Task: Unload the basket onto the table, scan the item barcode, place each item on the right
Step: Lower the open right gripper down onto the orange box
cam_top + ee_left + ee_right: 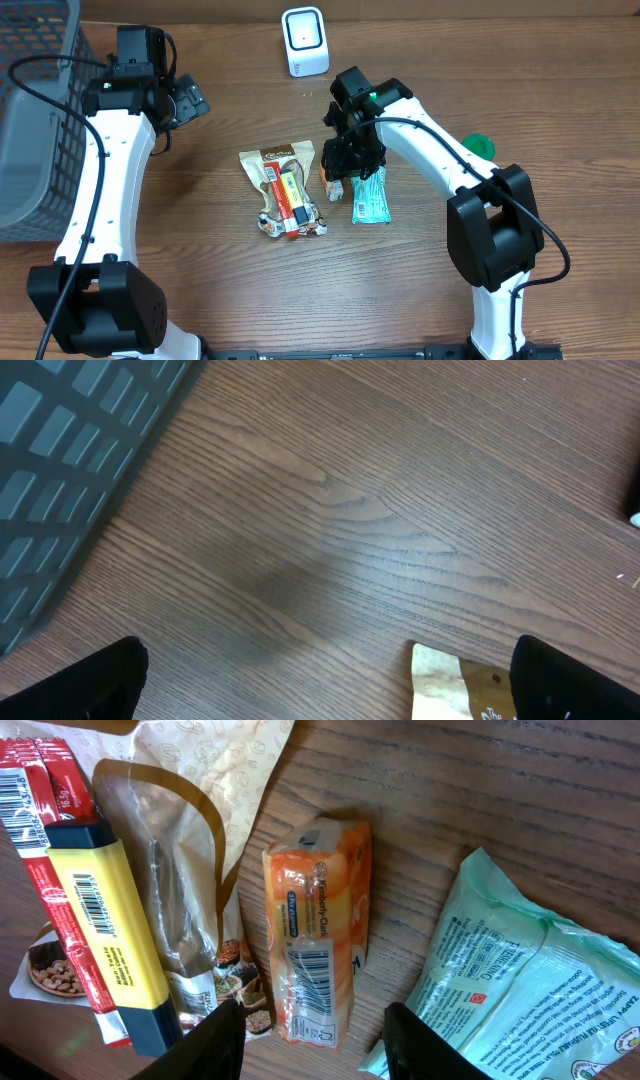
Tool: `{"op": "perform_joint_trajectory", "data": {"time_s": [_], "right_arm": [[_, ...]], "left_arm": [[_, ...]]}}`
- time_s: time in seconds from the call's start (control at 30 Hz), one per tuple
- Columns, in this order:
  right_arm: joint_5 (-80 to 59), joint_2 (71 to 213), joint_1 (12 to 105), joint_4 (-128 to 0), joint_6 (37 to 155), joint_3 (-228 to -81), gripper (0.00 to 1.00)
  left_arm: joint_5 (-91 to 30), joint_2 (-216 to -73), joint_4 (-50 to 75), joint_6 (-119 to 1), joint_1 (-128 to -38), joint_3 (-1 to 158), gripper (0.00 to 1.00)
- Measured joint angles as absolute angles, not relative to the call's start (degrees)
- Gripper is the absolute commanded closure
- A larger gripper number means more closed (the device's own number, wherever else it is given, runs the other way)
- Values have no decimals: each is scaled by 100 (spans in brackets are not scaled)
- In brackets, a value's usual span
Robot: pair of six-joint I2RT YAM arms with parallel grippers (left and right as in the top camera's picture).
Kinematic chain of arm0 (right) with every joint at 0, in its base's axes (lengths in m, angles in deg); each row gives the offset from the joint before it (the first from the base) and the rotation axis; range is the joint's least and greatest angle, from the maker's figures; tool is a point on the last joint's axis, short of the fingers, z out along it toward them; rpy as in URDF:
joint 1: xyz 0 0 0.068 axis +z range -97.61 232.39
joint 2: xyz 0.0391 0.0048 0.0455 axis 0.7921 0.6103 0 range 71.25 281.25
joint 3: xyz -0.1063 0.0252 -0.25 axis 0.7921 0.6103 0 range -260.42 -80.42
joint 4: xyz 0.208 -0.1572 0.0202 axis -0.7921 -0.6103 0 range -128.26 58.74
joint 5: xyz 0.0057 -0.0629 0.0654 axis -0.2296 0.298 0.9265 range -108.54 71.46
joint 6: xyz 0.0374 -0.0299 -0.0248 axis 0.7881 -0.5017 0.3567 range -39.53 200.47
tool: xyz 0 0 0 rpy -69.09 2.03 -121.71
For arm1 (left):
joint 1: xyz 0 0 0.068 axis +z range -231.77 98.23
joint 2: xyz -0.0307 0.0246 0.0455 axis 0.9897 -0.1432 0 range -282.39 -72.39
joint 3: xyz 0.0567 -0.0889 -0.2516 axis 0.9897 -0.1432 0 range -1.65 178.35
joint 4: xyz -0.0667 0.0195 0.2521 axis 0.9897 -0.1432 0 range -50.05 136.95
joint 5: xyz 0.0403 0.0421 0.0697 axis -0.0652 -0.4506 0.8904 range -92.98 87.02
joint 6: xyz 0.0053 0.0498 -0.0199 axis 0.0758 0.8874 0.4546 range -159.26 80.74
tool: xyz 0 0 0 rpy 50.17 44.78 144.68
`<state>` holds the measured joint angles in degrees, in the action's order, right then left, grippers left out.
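Snack packets lie bunched in the middle of the wooden surface (200,260): a cream-and-brown bag (278,160), a yellow box (291,195) lying on it beside a red bar (60,765), an orange packet (315,930) and a mint-green pouch (370,200). The right jaws hang low over the orange packet and stand apart, one finger (215,1045) on each side of its near end. A gap shows between each finger and the wrapper, so nothing is clamped. The packet lies flat between the bag and the pouch, with a barcode facing up. A white scanner (304,40) stands at the far edge, well apart from the packets. The left jaws are spread wide and empty above bare wood, near a corner of the bag and not far from the grey wire basket (35,130) at the left side. A green object (480,145) shows just beside the right arm (440,150).
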<state>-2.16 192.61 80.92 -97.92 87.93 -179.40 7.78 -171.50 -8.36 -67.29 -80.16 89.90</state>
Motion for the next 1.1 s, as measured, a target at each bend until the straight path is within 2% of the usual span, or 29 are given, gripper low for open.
{"op": "perform_joint_trajectory", "data": {"time_s": [0.93, 1.07, 1.1], "right_arm": [[-157, 19261, 8092, -9492, 8793, -17940, 55], [-269, 19261, 8092, -9492, 8802, -17940, 60], [-288, 19261, 8092, -9492, 8804, -17940, 64]], "left_arm": [[778, -17150, -836, -6729, -8016, 8990, 0], [778, -17150, -836, -6729, -8016, 8992, 0], [778, -17150, -836, -6729, -8016, 8992, 0]]}}
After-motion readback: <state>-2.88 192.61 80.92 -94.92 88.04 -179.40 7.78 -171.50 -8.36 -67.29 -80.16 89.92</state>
